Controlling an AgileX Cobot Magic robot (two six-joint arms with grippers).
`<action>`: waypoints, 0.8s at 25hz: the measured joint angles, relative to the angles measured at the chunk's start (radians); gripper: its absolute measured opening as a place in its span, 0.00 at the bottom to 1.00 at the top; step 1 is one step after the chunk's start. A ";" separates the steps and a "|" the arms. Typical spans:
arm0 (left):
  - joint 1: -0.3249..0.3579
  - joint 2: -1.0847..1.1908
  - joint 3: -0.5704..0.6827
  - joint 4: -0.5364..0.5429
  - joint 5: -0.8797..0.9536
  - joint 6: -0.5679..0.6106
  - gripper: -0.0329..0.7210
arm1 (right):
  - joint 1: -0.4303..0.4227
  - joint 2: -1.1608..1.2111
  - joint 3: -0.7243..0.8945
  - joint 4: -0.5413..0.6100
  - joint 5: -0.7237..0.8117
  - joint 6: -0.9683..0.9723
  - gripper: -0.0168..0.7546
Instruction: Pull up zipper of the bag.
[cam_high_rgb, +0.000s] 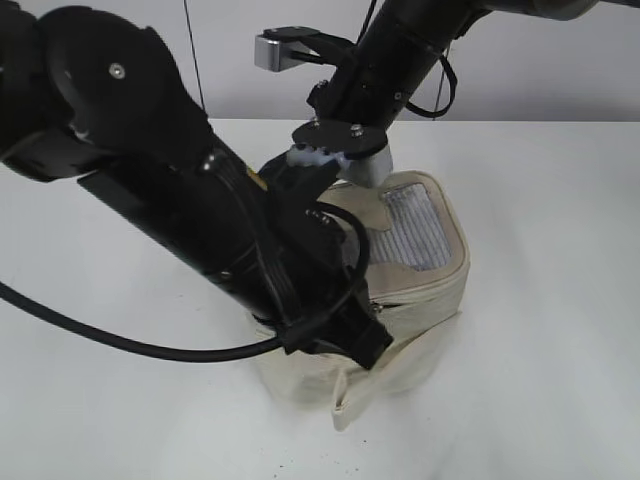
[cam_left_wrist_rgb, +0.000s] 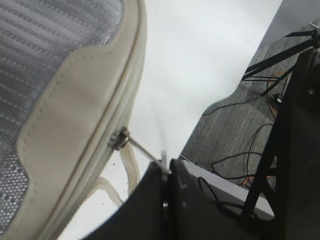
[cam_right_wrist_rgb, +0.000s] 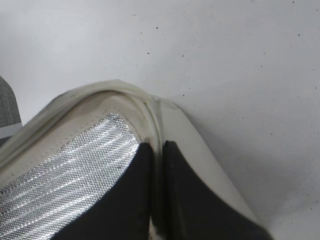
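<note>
On the white table (cam_high_rgb: 540, 380), the left gripper (cam_left_wrist_rgb: 165, 172) pinched the zipper (cam_left_wrist_rgb: 119, 139) pull of the cream bag (cam_high_rgb: 420, 290), while the right gripper (cam_right_wrist_rgb: 156, 165) clamped the bag's lid rim.

Lab: white table (cam_high_rgb: 560, 300), tripod legs (cam_left_wrist_rgb: 280, 55), floor cables (cam_left_wrist_rgb: 235, 165).
</note>
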 joint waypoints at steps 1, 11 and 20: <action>0.000 0.000 0.000 0.010 0.007 0.000 0.04 | 0.000 0.000 0.000 0.000 -0.001 0.008 0.07; 0.000 -0.077 -0.001 0.171 0.086 -0.003 0.35 | -0.003 -0.017 -0.001 -0.044 -0.015 0.145 0.48; 0.096 -0.176 -0.028 0.372 -0.001 -0.115 0.50 | -0.055 -0.126 -0.006 -0.200 0.012 0.260 0.60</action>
